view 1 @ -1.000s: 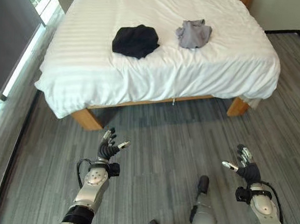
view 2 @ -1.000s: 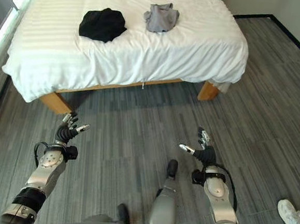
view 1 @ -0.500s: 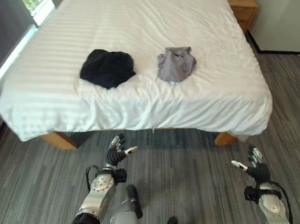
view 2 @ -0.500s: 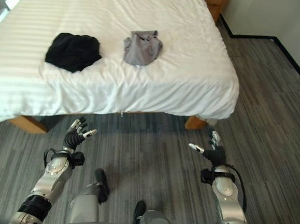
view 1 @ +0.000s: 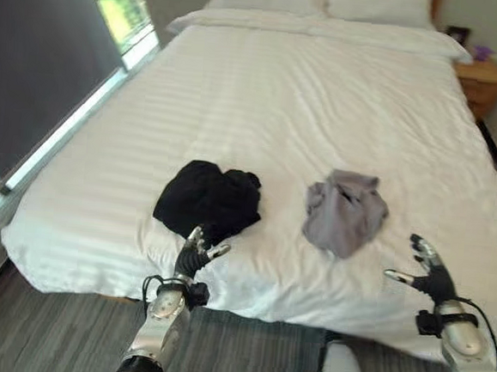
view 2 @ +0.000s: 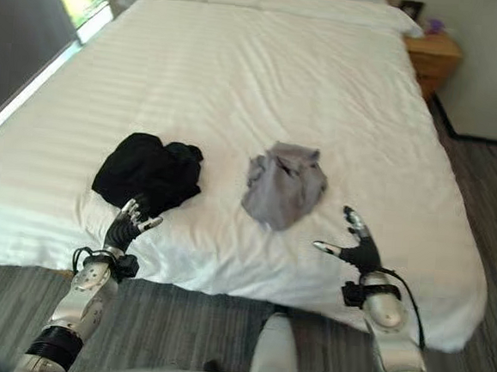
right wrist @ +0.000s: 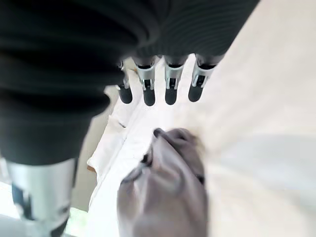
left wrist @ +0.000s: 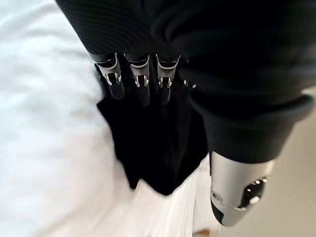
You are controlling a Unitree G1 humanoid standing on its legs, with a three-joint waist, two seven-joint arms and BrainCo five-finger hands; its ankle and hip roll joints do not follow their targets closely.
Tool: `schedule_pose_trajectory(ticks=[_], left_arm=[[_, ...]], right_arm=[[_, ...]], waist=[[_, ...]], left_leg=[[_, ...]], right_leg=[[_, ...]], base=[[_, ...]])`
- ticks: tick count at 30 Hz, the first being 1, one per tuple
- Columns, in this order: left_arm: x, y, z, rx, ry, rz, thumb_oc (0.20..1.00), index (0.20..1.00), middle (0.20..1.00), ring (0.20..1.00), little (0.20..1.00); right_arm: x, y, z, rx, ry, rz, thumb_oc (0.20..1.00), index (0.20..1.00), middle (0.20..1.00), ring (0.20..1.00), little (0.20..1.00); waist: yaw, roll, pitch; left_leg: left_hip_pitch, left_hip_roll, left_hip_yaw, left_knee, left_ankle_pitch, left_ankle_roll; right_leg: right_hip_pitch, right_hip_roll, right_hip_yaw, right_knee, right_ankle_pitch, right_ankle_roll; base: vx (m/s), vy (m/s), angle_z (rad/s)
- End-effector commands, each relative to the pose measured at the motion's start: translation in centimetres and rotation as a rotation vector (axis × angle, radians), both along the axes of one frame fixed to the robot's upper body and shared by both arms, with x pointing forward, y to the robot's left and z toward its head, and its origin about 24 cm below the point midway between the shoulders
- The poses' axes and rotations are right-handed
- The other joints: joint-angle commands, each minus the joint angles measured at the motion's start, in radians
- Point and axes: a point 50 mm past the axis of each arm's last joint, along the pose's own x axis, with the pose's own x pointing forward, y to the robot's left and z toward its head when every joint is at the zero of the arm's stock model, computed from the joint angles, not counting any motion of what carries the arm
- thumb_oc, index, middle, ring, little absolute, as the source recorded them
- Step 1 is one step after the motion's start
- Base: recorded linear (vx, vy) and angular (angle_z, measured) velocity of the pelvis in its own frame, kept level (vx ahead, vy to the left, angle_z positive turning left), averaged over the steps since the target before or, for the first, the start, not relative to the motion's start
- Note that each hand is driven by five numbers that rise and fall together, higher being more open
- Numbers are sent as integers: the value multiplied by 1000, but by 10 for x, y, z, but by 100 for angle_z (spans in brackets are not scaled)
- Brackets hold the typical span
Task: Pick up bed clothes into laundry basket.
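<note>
A crumpled black garment (view 1: 208, 199) lies on the white bed (view 1: 307, 96) near its foot edge, left of centre. A crumpled grey garment (view 1: 344, 212) lies to its right. My left hand (view 1: 195, 253) hovers open just in front of the black garment (left wrist: 153, 143), fingers relaxed, holding nothing. My right hand (view 1: 427, 272) is open above the bed's foot edge, to the right of the grey garment (right wrist: 165, 192), and holds nothing.
Two pillows (view 1: 332, 1) lie at the head of the bed. A wooden nightstand (view 1: 483, 82) stands at the far right. A window with a dark curtain (view 1: 34, 66) runs along the left. Grey plank floor (view 1: 39, 333) shows before the bed.
The camera has come closer to the bed and tilted up. Both hands, earlier over the floor, now reach the bed's foot edge near the garments.
</note>
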Motion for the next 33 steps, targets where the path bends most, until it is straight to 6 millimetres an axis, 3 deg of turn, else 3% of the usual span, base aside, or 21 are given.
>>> schedule_pose_trajectory(ticks=[1, 4, 5, 6, 10, 19, 22, 26, 28, 30, 33], left_arm=[[4, -1, 16, 0, -107, -25, 1000, 1000, 1000, 1000, 1000], [-7, 1, 9, -34, -80, -24, 1000, 1000, 1000, 1000, 1000], [-7, 0, 9, -36, -80, -24, 1000, 1000, 1000, 1000, 1000], [-13, 1, 4, -28, -53, -45, 1000, 1000, 1000, 1000, 1000], [-18, 4, 3, -29, -46, -44, 1000, 1000, 1000, 1000, 1000], [-27, 5, -3, -43, -12, -48, 1000, 1000, 1000, 1000, 1000], [-28, 4, -4, -45, -7, -54, 1000, 1000, 1000, 1000, 1000], [-26, 0, -4, -51, -11, -59, 1000, 1000, 1000, 1000, 1000], [-27, -3, -5, -62, -10, -64, 1000, 1000, 1000, 1000, 1000], [-27, -4, -6, -65, -5, -66, 1000, 1000, 1000, 1000, 1000], [-24, -3, -4, -56, -14, -64, 1000, 1000, 1000, 1000, 1000]], right_arm=[[19, -7, 62, -198, -234, 30, 1000, 1000, 1000, 1000, 1000], [24, -22, 87, -338, -268, 5, 1000, 1000, 1000, 1000, 1000], [24, -22, 87, -340, -267, 5, 1000, 1000, 1000, 1000, 1000], [30, -30, 100, -506, -238, 2, 1000, 1000, 1000, 1000, 1000], [37, -27, 115, -637, -231, 36, 1000, 1000, 1000, 1000, 1000], [47, -16, 115, -834, -82, 214, 1000, 1000, 1000, 1000, 1000], [51, -1, 107, -894, -51, 299, 1000, 1000, 1000, 1000, 1000], [61, 15, 78, -835, 18, 377, 1000, 1000, 1000, 1000, 1000], [67, 17, 52, -822, 111, 390, 1000, 1000, 1000, 1000, 1000], [72, 21, 42, -832, 138, 397, 1000, 1000, 1000, 1000, 1000], [87, 36, 8, -895, 218, 414, 1000, 1000, 1000, 1000, 1000]], waist=[[18, -14, -15], [35, -6, -38], [34, -4, -39], [48, 0, -55], [60, 1, -62], [74, -4, -55], [77, 0, -50], [91, 2, -44], [100, 5, -39], [104, 6, -37], [129, 19, -14]], left_leg=[[-176, 82, 87, -14, 168, -54], [-184, 89, 66, -15, 171, -61], [-184, 89, 64, -15, 170, -61], [-186, 99, 54, -19, 172, -70], [-176, 109, 51, -35, 182, -79], [-166, 123, 47, -59, 198, -94], [-166, 127, 44, -73, 208, -98], [-173, 131, 31, -77, 216, -102], [-176, 132, 25, -78, 218, -104], [-177, 133, 22, -78, 220, -106], [-196, 136, 3, -77, 230, -113]], right_leg=[[242, -56, -82, -27, 52, 103], [277, -43, -114, -87, 25, 93], [280, -42, -117, -89, 25, 93], [311, -30, -134, -128, 10, 87], [329, -18, -142, -148, 6, 81], [341, 3, -144, -167, 2, 71], [337, 8, -143, -167, 3, 69], [335, 14, -149, -172, 2, 65], [340, 15, -156, -179, 3, 62], [342, 16, -158, -181, 3, 61], [334, 17, -170, -184, 7, 58]], base=[[123, -134, 13], [91, -93, 5], [118, -90, 57], [81, -69, 27], [66, -61, -6], [10, -38, -3], [-9, -25, 5], [-3, -39, 3], [2, -16, -1], [0, 0, 0], [-58, -34, 6]])
